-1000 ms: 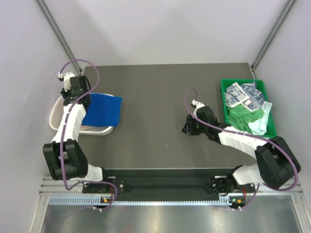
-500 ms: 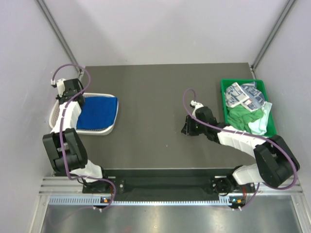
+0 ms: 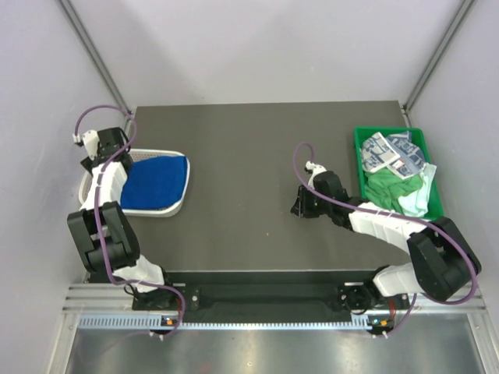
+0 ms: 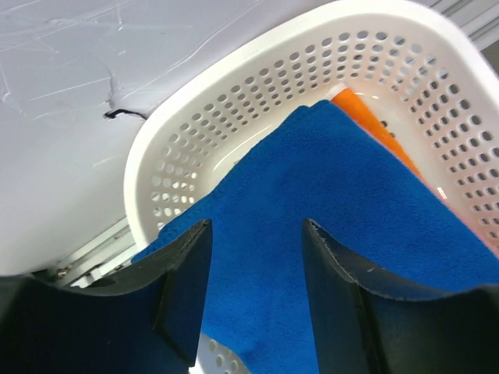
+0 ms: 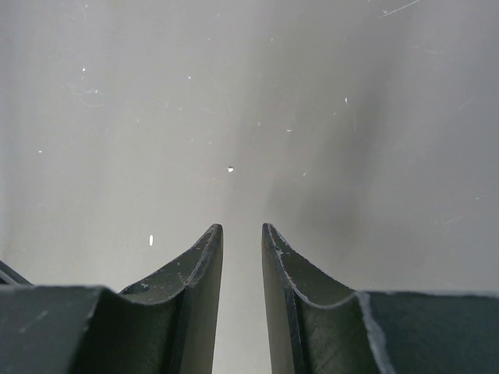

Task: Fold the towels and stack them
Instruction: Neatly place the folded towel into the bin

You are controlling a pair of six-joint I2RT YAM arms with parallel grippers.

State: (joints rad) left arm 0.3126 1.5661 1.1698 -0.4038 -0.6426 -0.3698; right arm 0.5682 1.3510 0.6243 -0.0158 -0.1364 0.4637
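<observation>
Overhead, your folded royal-blue towel [image 3: 158, 179] lies in the white perforated plastic basket [image 3: 156, 209] at far left, one edge riding its rim; further towels [image 3: 394, 173] sit crumpled in the rigid green plastic tray [image 3: 359, 156]. At the left wrist, the left gripper [image 4: 256, 234] stands parted and empty just over that towel: withdraw carelessly and a finger could snag it, opening the fold. At the right wrist, the right gripper [image 5: 242, 234] holds nothing, jaws narrowly apart above bare grey tabletop [image 5: 234, 93].

Royal blue terry towel [image 3: 156, 181], folded flat, lies in white perforated plastic basket [image 3: 168, 210] at frame left, on top of an orange cloth [image 4: 366, 117]. At frame right, in green plastic tray [image 3: 390, 130]: white towels with blue-grey print [image 3: 383, 152] folded at top, bright green towel [image 3: 387, 185] crumpled below, pale mint towel [image 3: 417, 199] bunched at lower right corner.
</observation>
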